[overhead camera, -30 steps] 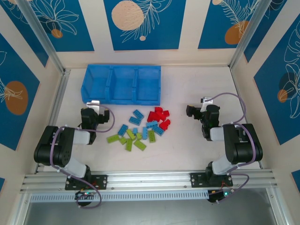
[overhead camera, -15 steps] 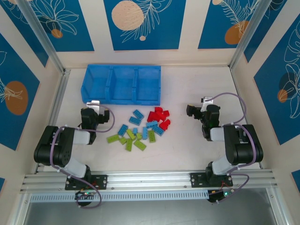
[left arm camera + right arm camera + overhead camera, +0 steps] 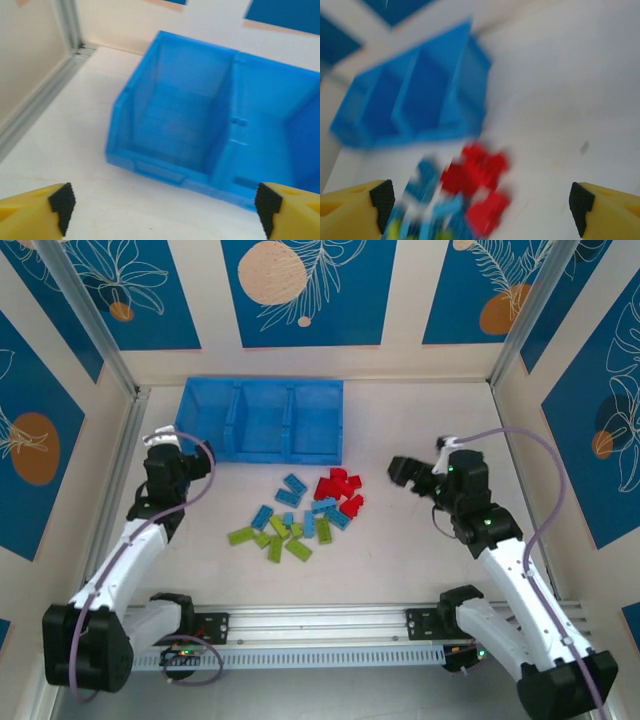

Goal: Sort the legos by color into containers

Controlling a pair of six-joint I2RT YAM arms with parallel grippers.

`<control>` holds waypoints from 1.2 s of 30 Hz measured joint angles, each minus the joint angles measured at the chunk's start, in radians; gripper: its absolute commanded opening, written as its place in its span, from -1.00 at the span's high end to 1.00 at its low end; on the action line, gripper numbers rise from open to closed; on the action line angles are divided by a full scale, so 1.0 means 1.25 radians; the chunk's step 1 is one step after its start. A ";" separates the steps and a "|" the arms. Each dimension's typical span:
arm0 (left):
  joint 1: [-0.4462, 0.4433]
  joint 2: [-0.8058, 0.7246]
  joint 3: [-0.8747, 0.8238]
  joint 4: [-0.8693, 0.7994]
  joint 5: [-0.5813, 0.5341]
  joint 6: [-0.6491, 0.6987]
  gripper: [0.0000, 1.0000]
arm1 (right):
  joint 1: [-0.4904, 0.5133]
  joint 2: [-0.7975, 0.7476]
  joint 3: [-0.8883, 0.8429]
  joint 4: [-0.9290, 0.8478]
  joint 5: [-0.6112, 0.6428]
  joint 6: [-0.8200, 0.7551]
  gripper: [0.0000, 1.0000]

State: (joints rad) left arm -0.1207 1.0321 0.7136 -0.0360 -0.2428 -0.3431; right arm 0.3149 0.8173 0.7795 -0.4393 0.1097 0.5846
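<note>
The legos lie in a loose pile mid-table: red ones (image 3: 340, 490) on the right, light blue ones (image 3: 293, 487) in the middle, lime green ones (image 3: 275, 540) at the front left. The containers are three compartments of a blue tray (image 3: 260, 452) behind the pile, all looking empty. My left gripper (image 3: 168, 443) hovers open just in front of the tray's left end (image 3: 165, 170), nothing between its fingers (image 3: 60, 202). My right gripper (image 3: 400, 470) is open to the right of the red legos (image 3: 480, 175), facing the pile and tray (image 3: 415, 95); this view is blurred.
An aluminium rail (image 3: 122, 455) runs along the left wall close to my left arm. Bare tabletop (image 3: 420, 420) stretches to the right of the tray. The arm bases sit on the front rail (image 3: 320, 625).
Both arms have unfolded from their tucked pose. The left gripper moved back and left toward the tray's left end; the right gripper rose and swung toward the red legos. No brick moved.
</note>
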 measured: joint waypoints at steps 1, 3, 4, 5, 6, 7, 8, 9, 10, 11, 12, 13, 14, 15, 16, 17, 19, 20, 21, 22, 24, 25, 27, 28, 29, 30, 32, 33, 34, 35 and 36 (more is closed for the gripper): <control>-0.007 -0.002 0.030 -0.054 0.031 -0.028 -0.81 | 0.044 0.010 0.013 -0.053 -0.018 0.009 -0.85; -0.049 0.007 0.086 -0.168 0.092 -0.070 -0.79 | 0.138 0.048 0.046 -0.153 -0.044 0.030 -0.85; -0.083 0.016 0.103 -0.213 0.112 -0.083 -0.76 | 0.175 0.063 0.058 -0.183 -0.051 0.039 -0.85; -0.123 0.029 0.117 -0.259 0.127 -0.096 -0.74 | 0.222 0.077 0.072 -0.212 -0.056 0.050 -0.85; -0.168 0.047 0.128 -0.306 0.142 -0.104 -0.69 | 0.267 0.087 0.084 -0.235 -0.057 0.063 -0.85; -0.196 0.064 0.132 -0.338 0.151 -0.111 -0.64 | 0.304 0.094 0.094 -0.251 -0.055 0.075 -0.85; -0.227 0.086 0.134 -0.370 0.161 -0.118 -0.59 | 0.336 0.100 0.103 -0.263 -0.052 0.086 -0.85; -0.249 0.109 0.134 -0.404 0.167 -0.126 -0.55 | 0.365 0.106 0.112 -0.276 -0.045 0.099 -0.86; -0.259 0.127 0.132 -0.427 0.170 -0.137 -0.55 | 0.381 0.113 0.119 -0.283 -0.039 0.107 -0.86; -0.263 0.144 0.123 -0.444 0.172 -0.146 -0.55 | 0.396 0.122 0.126 -0.292 -0.029 0.117 -0.85; -0.263 0.151 0.109 -0.448 0.174 -0.152 -0.55 | 0.407 0.133 0.131 -0.299 -0.019 0.126 -0.86; -0.263 0.153 0.092 -0.450 0.176 -0.157 -0.55 | 0.414 0.142 0.135 -0.303 -0.011 0.132 -0.86; -0.266 0.153 0.074 -0.451 0.185 -0.157 -0.53 | 0.422 0.154 0.137 -0.308 -0.001 0.141 -0.86; -0.270 0.155 0.059 -0.451 0.194 -0.154 -0.45 | 0.428 0.165 0.137 -0.313 0.009 0.147 -0.86; -0.273 0.158 0.053 -0.451 0.199 -0.150 -0.38 | 0.432 0.174 0.137 -0.317 0.017 0.152 -0.86; -0.279 0.167 0.049 -0.451 0.206 -0.137 -0.30 | 0.435 0.182 0.137 -0.320 0.024 0.157 -0.86; -0.286 0.187 0.049 -0.443 0.214 -0.118 -0.17 | 0.438 0.194 0.137 -0.324 0.035 0.166 -0.86; -0.288 0.203 0.052 -0.440 0.216 -0.108 -0.13 | 0.439 0.199 0.137 -0.327 0.040 0.169 -0.86; -0.288 0.222 0.056 -0.441 0.219 -0.094 -0.12 | 0.439 0.204 0.139 -0.332 0.043 0.171 -0.87; -0.288 0.242 0.062 -0.441 0.222 -0.086 -0.12 | 0.439 0.208 0.141 -0.334 0.047 0.173 -0.87; -0.288 0.284 0.077 -0.441 0.235 -0.068 -0.13 | 0.442 0.212 0.146 -0.338 0.058 0.177 -0.87; -0.288 0.301 0.082 -0.440 0.240 -0.059 -0.14 | 0.443 0.212 0.148 -0.339 0.062 0.179 -0.87; -0.288 0.327 0.092 -0.441 0.247 -0.045 -0.21 | 0.445 0.211 0.150 -0.341 0.070 0.185 -0.87; -0.288 0.336 0.096 -0.441 0.250 -0.038 -0.25 | 0.446 0.211 0.150 -0.343 0.073 0.187 -0.87; -0.288 0.346 0.103 -0.442 0.253 -0.030 -0.30 | 0.446 0.211 0.150 -0.345 0.076 0.189 -0.87; -0.288 0.354 0.107 -0.441 0.255 -0.026 -0.32 | 0.447 0.211 0.150 -0.346 0.078 0.191 -0.87; -0.288 0.377 0.124 -0.442 0.256 -0.015 -0.31 | 0.447 0.206 0.150 -0.350 0.081 0.197 -0.87; -0.288 0.391 0.133 -0.442 0.253 -0.013 -0.25 | 0.447 0.202 0.150 -0.350 0.083 0.201 -0.87; -0.288 0.404 0.141 -0.441 0.249 -0.011 -0.20 | 0.447 0.200 0.150 -0.350 0.084 0.203 -0.87; -0.288 0.419 0.148 -0.441 0.242 -0.008 -0.18 | 0.447 0.197 0.150 -0.350 0.084 0.204 -0.87; -0.288 0.433 0.154 -0.441 0.235 -0.004 -0.18 | 0.447 0.197 0.150 -0.351 0.085 0.206 -0.87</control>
State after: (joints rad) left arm -0.4812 1.5730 0.9058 -0.5873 0.0505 -0.3485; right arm 0.8734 1.0630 0.9672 -0.8780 0.2165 0.8421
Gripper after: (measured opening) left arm 0.599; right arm 0.935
